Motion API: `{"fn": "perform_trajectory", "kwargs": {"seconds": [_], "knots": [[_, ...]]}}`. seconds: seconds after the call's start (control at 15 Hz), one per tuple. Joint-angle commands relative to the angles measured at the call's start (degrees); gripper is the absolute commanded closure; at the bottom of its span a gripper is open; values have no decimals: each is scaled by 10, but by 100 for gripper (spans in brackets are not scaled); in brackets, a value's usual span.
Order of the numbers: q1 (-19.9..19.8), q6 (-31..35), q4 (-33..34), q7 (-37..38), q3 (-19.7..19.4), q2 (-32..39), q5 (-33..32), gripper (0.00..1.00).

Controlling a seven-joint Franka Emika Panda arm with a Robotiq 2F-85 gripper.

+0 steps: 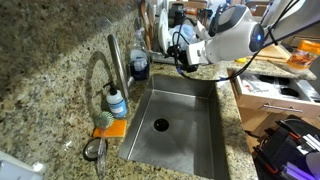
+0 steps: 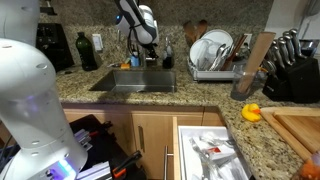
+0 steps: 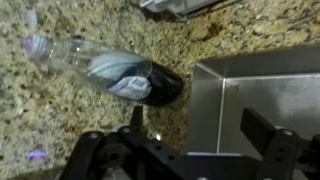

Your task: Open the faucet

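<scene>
- Pincer (image 3: 200, 138): jaws wide apart, nothing between them, no contact with anything. Both fingers (image 3: 262, 130) show bare at the lower edge of the wrist view.
- Below the pincer, wrist view: granite worktop (image 3: 60, 120) under the finger at 9 o'clock, and the rim and basin of the steel sink (image 3: 270, 100) under the finger at 3 o'clock.
- At 11 o'clock from the pincer in the wrist view: a dark bottle (image 3: 125, 78) with a clear neck, standing on the worktop just beside the sink corner. Not touched.
- In an exterior view the pincer (image 1: 182, 55) hangs above the back edge of the sink (image 1: 190, 120), near the dish rack (image 1: 160, 35).
- Faucet (image 1: 112, 60): stands on the worktop at the sink's side, at 9 o'clock from the pincer and well apart from it. The dark bottle (image 1: 140, 67) is between the two. A small soap bottle (image 1: 117, 102) with blue liquid stands just beside the faucet's base, at 6 o'clock from the post.
- Step in hand (judgement): approach. The faucet is untouched and no water is visible, so the opening is not yet begun.
- Next move (judgement): carry the open pincer toward 9 o'clock, over or around the dark bottle, to the faucet's lever. I cannot make out the lever itself in these views, so its exact grasp point is unconfirmed.
- Risk (judgement): clipping either bottle while crossing.
</scene>
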Motion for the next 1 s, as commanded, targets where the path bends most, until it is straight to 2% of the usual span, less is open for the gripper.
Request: {"fn": "perform_trajectory", "kwargs": {"seconds": [0.0,0.07,0.27,0.33,0.4,0.47,0.53,0.6,0.67,0.73,0.8,0.93], "knots": [[-34,73,81,119,58,36,-158,0],[-54,81,111,150,90,52,-208,0],[-141,83,206,241,229,124,-360,0],[-165,80,241,152,273,161,-295,0],[-192,81,269,151,316,197,-305,0],[-145,59,192,191,246,113,-298,0],[-166,59,218,177,280,142,-298,0],[-176,60,237,169,296,163,-298,0],[-180,60,249,164,302,178,-298,0],[-167,61,238,157,273,170,-270,0],[-168,74,240,163,267,180,-253,0],[-204,108,269,202,316,236,-269,0]]}}
